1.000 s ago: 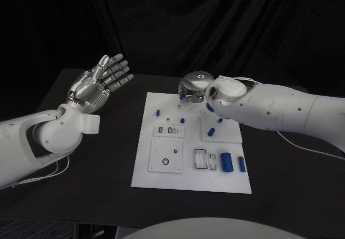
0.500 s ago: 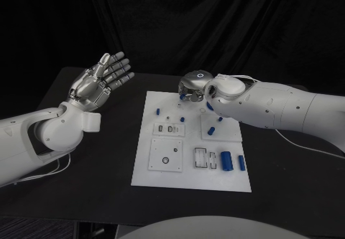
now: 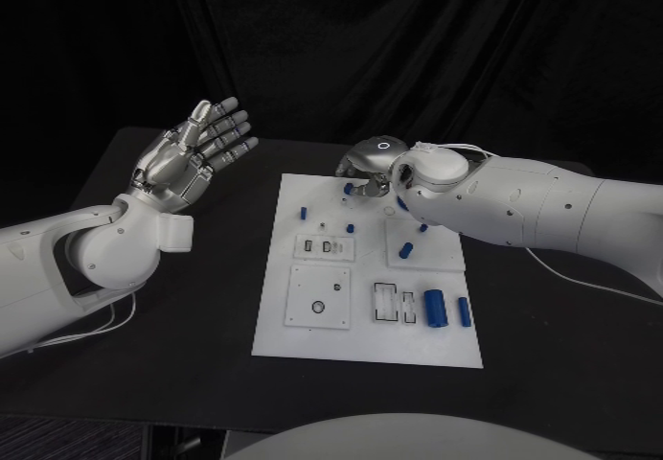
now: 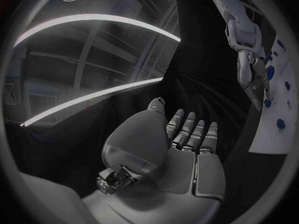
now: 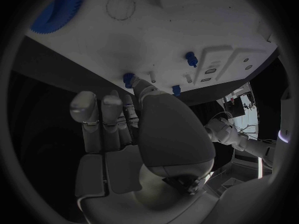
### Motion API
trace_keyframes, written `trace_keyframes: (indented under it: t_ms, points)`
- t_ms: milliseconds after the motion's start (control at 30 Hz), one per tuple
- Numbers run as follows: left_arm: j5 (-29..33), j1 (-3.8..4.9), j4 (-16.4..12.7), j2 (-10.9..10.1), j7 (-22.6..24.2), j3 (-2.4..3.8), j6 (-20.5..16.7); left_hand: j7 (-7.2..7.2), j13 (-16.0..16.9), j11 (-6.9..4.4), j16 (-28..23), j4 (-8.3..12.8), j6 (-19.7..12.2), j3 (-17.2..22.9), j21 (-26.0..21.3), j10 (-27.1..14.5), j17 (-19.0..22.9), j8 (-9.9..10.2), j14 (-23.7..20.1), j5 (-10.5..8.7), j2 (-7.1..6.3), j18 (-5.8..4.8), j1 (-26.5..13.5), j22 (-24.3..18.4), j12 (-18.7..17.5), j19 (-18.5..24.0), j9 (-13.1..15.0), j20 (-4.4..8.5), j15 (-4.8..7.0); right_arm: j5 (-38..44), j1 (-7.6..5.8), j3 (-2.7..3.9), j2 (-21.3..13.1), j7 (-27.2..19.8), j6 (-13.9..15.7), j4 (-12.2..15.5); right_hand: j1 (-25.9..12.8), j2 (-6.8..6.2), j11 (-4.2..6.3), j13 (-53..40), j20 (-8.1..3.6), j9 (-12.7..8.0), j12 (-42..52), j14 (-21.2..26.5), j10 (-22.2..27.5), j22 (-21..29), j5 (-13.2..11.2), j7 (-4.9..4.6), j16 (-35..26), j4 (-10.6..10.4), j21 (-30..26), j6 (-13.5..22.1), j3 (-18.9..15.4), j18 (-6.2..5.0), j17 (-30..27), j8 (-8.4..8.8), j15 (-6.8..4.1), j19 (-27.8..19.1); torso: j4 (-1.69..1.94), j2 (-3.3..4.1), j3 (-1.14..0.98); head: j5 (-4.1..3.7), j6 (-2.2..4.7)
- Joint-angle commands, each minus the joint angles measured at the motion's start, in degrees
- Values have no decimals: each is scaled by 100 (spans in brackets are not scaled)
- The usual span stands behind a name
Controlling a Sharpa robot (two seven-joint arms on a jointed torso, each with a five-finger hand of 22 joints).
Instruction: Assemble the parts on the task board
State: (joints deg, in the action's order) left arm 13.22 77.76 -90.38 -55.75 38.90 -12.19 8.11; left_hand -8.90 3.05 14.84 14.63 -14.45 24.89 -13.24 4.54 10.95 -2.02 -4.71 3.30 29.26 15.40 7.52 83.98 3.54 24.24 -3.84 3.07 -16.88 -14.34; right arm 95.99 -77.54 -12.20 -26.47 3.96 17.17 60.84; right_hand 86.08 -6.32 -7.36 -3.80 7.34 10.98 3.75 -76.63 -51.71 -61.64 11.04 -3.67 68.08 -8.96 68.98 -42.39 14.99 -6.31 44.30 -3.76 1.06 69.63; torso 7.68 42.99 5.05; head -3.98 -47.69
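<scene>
The white task board (image 3: 366,345) lies mid-table with blue parts on it: a large cylinder (image 3: 437,310), a slimmer one (image 3: 465,314) and small pegs (image 3: 406,252). My right hand (image 3: 368,171) is down at the board's far edge, fingers partly open. In the right wrist view one fingertip (image 5: 144,87) reaches right beside a small blue peg (image 5: 129,79) standing on the board, and nothing lies in the palm (image 5: 137,129). A blue gear (image 5: 59,10) sits further along the board. My left hand (image 3: 194,146) is raised left of the board, palm up, fingers straight and holding nothing.
Recessed white inserts (image 3: 321,299) and slotted holders (image 3: 396,306) occupy the board's near half. Bare black table (image 3: 166,364) surrounds the board. In the left wrist view my left hand (image 4: 181,149) is seen with the right hand (image 4: 252,79) by the board's edge (image 4: 274,129).
My right hand has opened slightly at the board's far edge near the small blue peg. The left hand has stayed raised and still. The parts have not moved.
</scene>
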Motion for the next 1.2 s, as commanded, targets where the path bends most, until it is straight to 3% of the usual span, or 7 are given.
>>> trace_keyframes:
  t_ms: [33,333,567,867,1067,1133,1200]
  points:
    - [15,5,3,11,197,6,95,-515,5,0,33,1,42,37,33,27,-5,-39,16,17,6,-111,32,9,26,-35,8,2,-11,22,17,3,5,137,-7,-28,-90,18,-12,-8,-15,-258,-9,188,501,198,-54,106,-176,79,-223,806,-120,-112,-278,54,-11,-187,-1,0,5,3,-2]
    - [15,5,20,1,193,7,102,-515,6,4,38,4,47,41,36,33,-5,-41,18,17,7,-113,33,11,33,-40,9,2,-14,-2,13,4,-98,-78,553,-11,-96,102,-5,-39,1,-623,16,481,1085,443,-103,327,-404,178,-594,1858,-363,-173,-656,104,3,-440,1,0,6,12,5]
    - [15,4,-34,-87,195,7,72,-514,7,9,43,13,59,48,38,43,-6,-45,20,17,8,-118,38,11,46,-43,11,2,-18,-163,-161,8,-513,-210,981,335,103,273,15,-241,-31,-360,530,358,212,256,415,-48,-307,364,-513,97,-257,-141,-510,-340,-12,-285,0,2,5,-71,110]
    - [42,3,-68,-132,171,7,55,-514,8,12,59,46,74,74,46,60,-8,-52,29,-2,10,-129,57,15,58,-56,14,2,-26,-386,-475,-8,-1589,129,346,1377,-65,232,65,-296,20,-372,770,542,-219,405,184,-183,-505,239,-750,-195,-172,-193,-838,-364,33,-479,-35,-13,6,-142,174]
    - [60,1,-48,-133,154,7,67,-514,9,14,65,56,80,83,49,68,-9,-55,33,-8,14,-132,62,17,67,-61,15,2,-29,-338,-505,-55,-2070,210,195,1663,-104,130,535,-2002,-255,-439,3236,750,-718,568,-54,-265,-794,157,-1148,-422,-284,-274,-1212,-262,-209,-671,-86,-20,13,-161,204]
    - [63,0,-41,-128,149,7,80,-514,9,15,68,70,76,101,46,72,-10,-55,36,-16,26,-138,67,14,68,-60,15,3,-33,-333,-489,-65,-2142,227,160,1657,-135,47,628,-3590,-262,-461,5043,377,-318,376,-126,-277,-19,134,-1053,-477,-403,-215,52,-218,-321,-563,-108,-33,14,-173,198]
    - [64,-1,-39,-125,141,7,99,-513,9,16,68,73,80,109,47,73,-9,-57,37,-17,34,-140,67,14,67,-62,15,4,-35,-330,-464,-70,-2185,242,131,1638,-486,151,597,-6469,-241,-468,7410,-316,-1956,-211,-231,-256,1137,-126,-525,-519,-552,-66,2130,-188,-255,-159,-112,-40,16,-204,198]
